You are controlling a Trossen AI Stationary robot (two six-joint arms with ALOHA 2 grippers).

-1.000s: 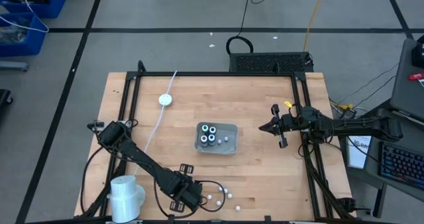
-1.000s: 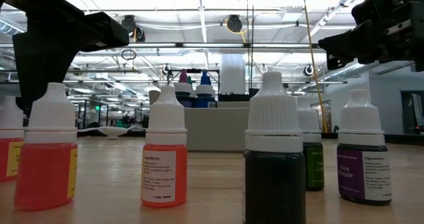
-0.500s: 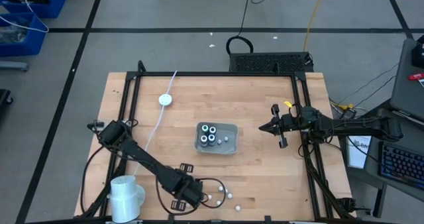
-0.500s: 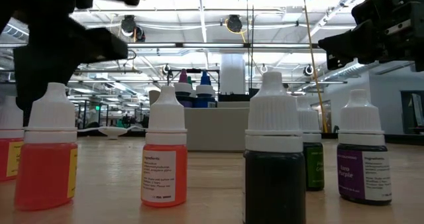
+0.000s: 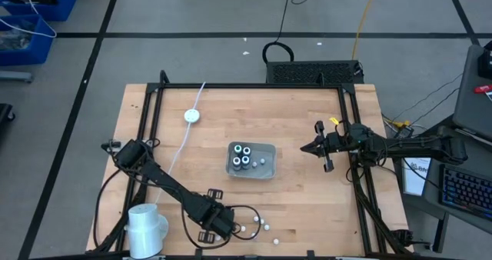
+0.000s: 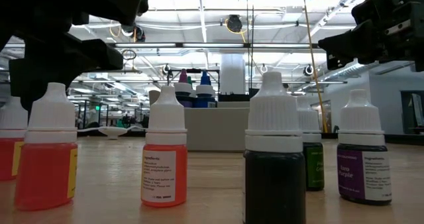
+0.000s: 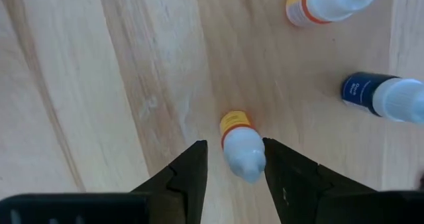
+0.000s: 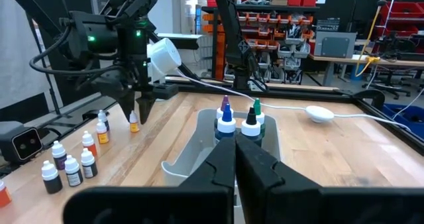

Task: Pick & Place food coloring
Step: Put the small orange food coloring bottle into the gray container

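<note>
Straddling a small yellow-banded bottle (image 7: 241, 143) with its two dark fingers (image 7: 187, 172) apart, the left gripper (image 5: 228, 228) sits low over the near edge of the wooden worktop (image 5: 307, 129). In the left wrist view the bottle's white cap lies between the fingers with a gap on the left side only; its right side appears up against the right finger. Two further bottles stand nearby in that view: an orange-banded bottle (image 7: 324, 2) and a dark blue bottle (image 7: 381, 95).

The grey tray (image 5: 267, 172) rests near the middle of the worktop. Inside it stand the food coloring bottles already in the tray (image 5: 244, 156), dark-bodied with pale or teal tops, grouped toward the tray's left half. Four can be counted in the high view.

The loose bottles (image 5: 258, 228) lie scattered on the worktop just right of the left gripper. The low view shows several of these upright: an orange one (image 6: 163, 151), a dark one (image 6: 274, 154) and a purple one (image 6: 362, 151).

The right gripper (image 5: 319, 148) hangs to the right of the tray, well apart from it, fingers pressed together and holding nothing.

A white puck (image 5: 191, 115) with its cable lies at the far left of the worktop. A white cylinder (image 5: 146, 228) stands at the near left corner.
</note>
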